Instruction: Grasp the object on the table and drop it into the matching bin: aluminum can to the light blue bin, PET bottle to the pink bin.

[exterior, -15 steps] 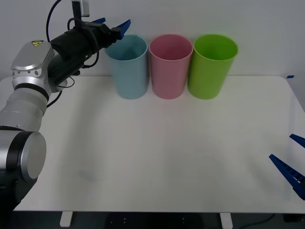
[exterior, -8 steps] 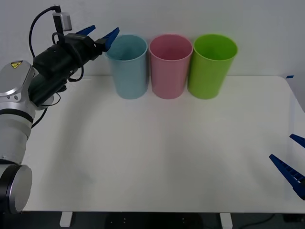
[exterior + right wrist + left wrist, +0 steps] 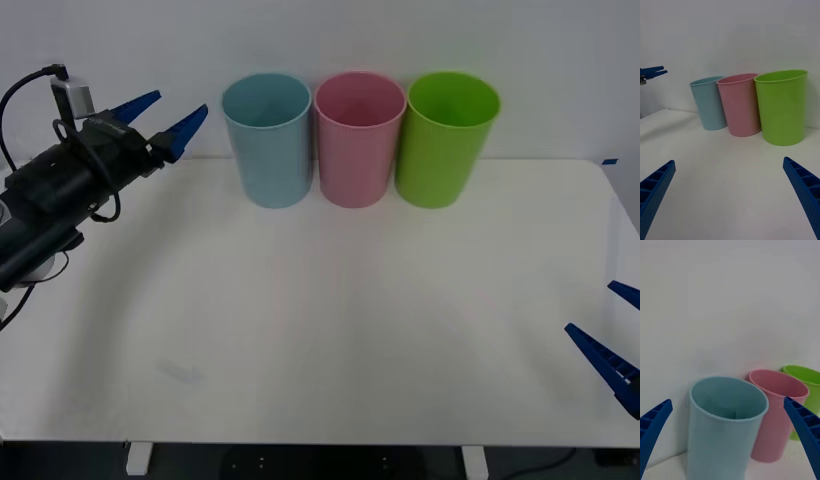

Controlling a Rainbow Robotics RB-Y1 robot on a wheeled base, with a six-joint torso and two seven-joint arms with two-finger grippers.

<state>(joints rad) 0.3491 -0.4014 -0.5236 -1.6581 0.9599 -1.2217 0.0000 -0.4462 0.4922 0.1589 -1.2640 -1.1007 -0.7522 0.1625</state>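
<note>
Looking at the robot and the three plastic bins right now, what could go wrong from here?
1. The open left gripper hangs at rim height beside the tall pale blue plastic bin; a sideways swing might tip it.
2. The pale blue bin, the pink plastic bin and the lime green plastic bin stand tightly together, so one knock could topple all three.
3. The open right gripper hangs well above the white table and might scrape it only if lowered too far.

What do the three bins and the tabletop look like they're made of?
The light blue bin, pink bin and green bin look like thin moulded plastic: uniform colour, matte to satin walls, a thin rolled rim, soft highlights. The table looks like a white laminate or painted board, smooth with a faint sheen; its core can't be told.
</note>
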